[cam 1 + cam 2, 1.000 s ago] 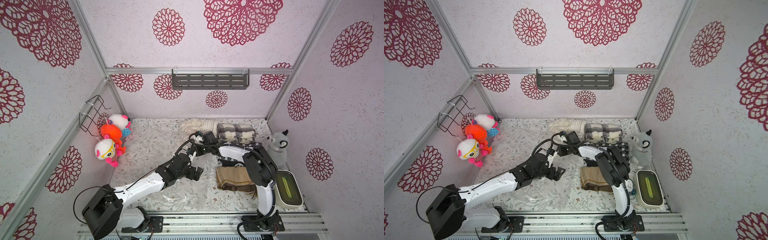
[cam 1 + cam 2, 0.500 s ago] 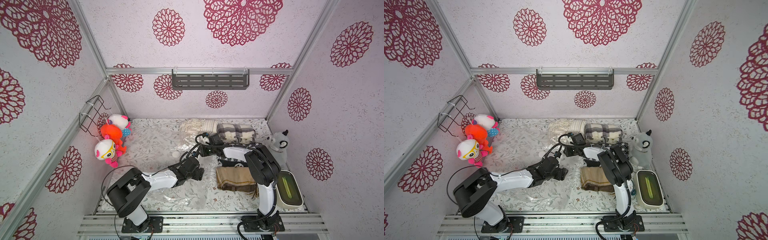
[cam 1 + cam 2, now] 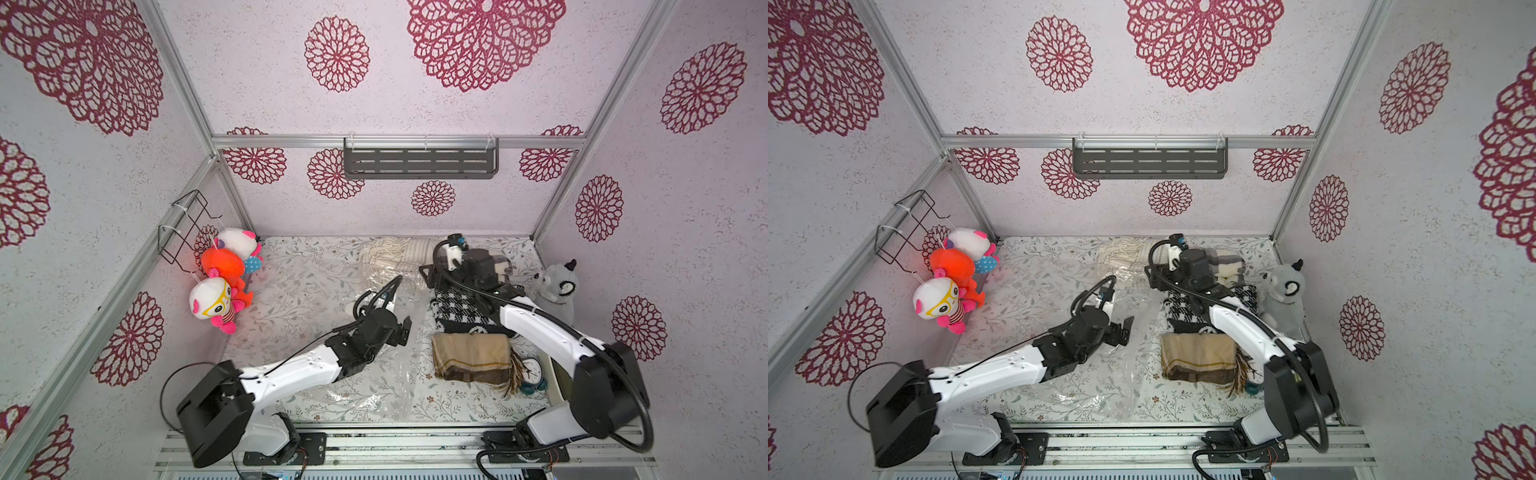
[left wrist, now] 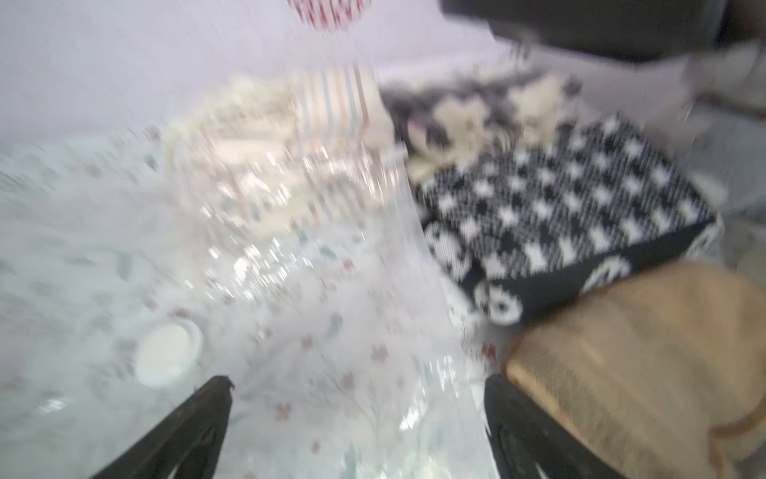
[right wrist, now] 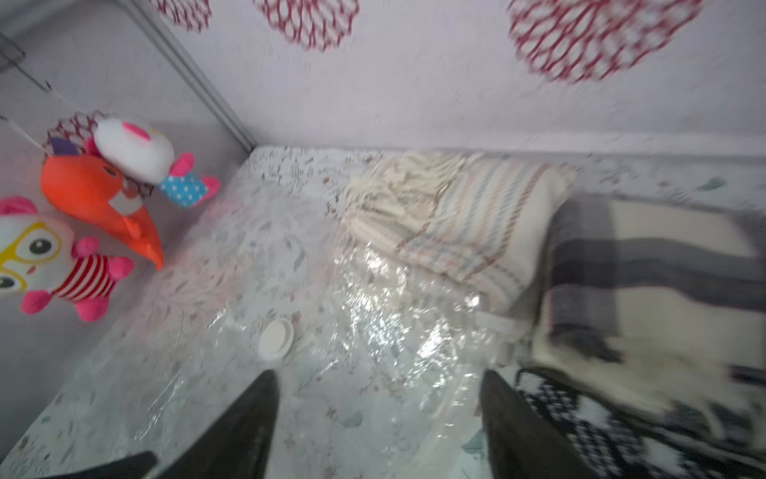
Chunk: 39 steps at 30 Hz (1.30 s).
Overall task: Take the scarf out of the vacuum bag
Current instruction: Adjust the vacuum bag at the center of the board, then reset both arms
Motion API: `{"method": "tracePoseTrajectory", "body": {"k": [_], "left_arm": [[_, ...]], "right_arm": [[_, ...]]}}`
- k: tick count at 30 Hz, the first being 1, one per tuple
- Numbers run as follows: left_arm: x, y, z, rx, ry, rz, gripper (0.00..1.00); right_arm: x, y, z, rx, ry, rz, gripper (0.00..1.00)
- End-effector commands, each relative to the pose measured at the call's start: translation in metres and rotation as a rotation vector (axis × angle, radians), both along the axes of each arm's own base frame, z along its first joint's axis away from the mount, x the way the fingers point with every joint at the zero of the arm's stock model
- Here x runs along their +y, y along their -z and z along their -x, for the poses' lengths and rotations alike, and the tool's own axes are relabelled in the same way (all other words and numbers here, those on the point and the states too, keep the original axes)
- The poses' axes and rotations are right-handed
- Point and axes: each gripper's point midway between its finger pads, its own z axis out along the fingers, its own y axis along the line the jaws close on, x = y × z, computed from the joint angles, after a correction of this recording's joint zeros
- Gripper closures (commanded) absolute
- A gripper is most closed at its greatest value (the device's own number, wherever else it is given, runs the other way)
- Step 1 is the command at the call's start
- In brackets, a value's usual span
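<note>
1. The large, clear, crinkly plastic vacuum bag (image 3: 399, 374) lies flat on the floral table (image 3: 299, 291).
2. The cream striped fringed scarf (image 5: 468, 224) touches its far edge.
3. The left gripper (image 4: 358, 381) and right gripper (image 5: 379, 375) are both spread wide and empty above the bag.
4. The small round white valve cap (image 5: 276, 339) sits on the bag's face.

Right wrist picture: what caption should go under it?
Open right tool hovers over the clear vacuum bag, white valve cap showing, next to a striped cream scarf.

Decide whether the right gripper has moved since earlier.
Yes: in a top view, the right gripper shifted from under the wall shelf's left part to under its middle.
</note>
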Motion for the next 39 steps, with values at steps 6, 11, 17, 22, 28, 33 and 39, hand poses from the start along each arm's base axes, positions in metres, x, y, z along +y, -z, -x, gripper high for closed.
{"method": "tracePoseTrajectory", "body": {"k": [6,11,17,22,28,33,39], "left_arm": [[0.208,-0.039,-0.056,-0.172,-0.520,-0.076,0.02],[0.248,-0.002,-0.064,-0.126,-0.559,-0.191,0.02],[0.294,0.067,-0.074,-0.077,-0.633,-0.139,0.02],[0.316,0.071,-0.074,-0.124,-0.638,-0.100,0.02],[0.324,0.093,-0.084,-0.077,-0.611,-0.037,0.02],[0.331,0.094,-0.088,-0.070,-0.611,-0.010,0.02],[0.331,0.093,-0.088,-0.081,-0.611,-0.003,0.02]], "right_arm": [[-0.194,0.013,0.015,-0.080,0.514,0.169,0.02],[-0.234,0.076,0.045,-0.156,0.616,0.275,0.02],[-0.225,0.115,0.044,-0.189,0.570,0.233,0.02],[-0.233,0.131,0.043,-0.232,0.615,0.262,0.02],[-0.236,0.155,0.031,-0.184,0.633,0.298,0.01],[-0.233,0.155,0.030,-0.192,0.641,0.328,0.01],[-0.233,0.154,0.030,-0.203,0.643,0.330,0.01]]}}
